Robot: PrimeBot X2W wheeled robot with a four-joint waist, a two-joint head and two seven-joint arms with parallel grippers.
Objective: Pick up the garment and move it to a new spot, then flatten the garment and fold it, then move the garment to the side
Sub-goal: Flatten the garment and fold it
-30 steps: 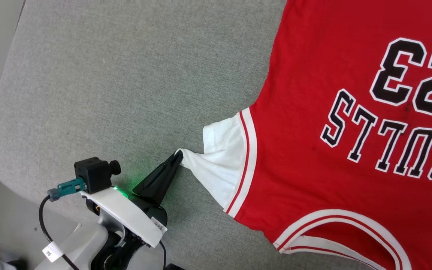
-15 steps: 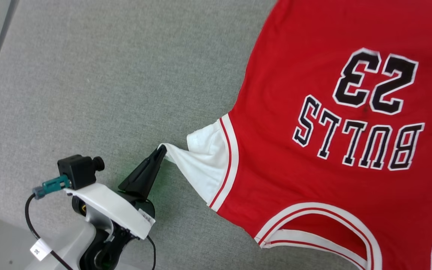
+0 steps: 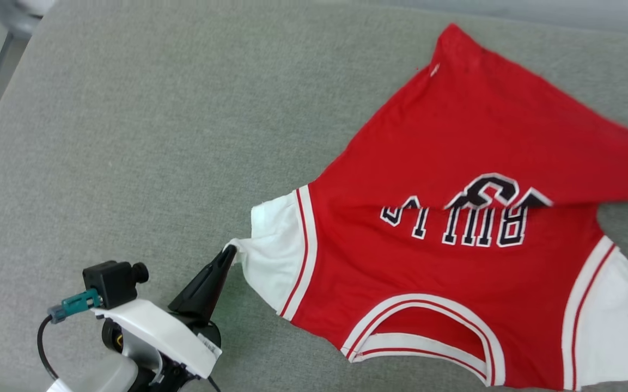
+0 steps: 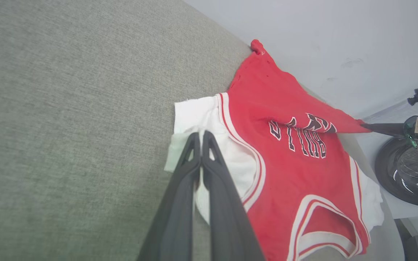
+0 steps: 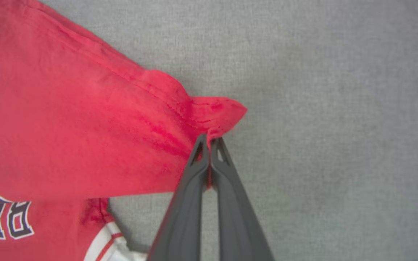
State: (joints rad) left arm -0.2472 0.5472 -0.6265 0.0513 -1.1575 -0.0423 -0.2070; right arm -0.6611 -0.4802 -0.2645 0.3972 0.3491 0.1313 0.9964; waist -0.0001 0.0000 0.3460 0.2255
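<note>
The shirt (image 3: 455, 272) lies on the grey worktop (image 3: 128, 136), its hem end drawn over part of the lettering. My left jaws are clenched on its white sleeve (image 3: 270, 256); my right jaws pinch a red hem corner (image 5: 216, 108).

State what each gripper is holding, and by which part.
Left gripper: the garment, by its white sleeve's edge. Right gripper: the same garment, by a red hem corner.

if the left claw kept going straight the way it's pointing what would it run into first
The white sleeve of the shirt: the left claw is shut on that sleeve's edge and points along the sleeve's open end toward the bare worktop, so it would likely just bunch the sleeve up.
</note>
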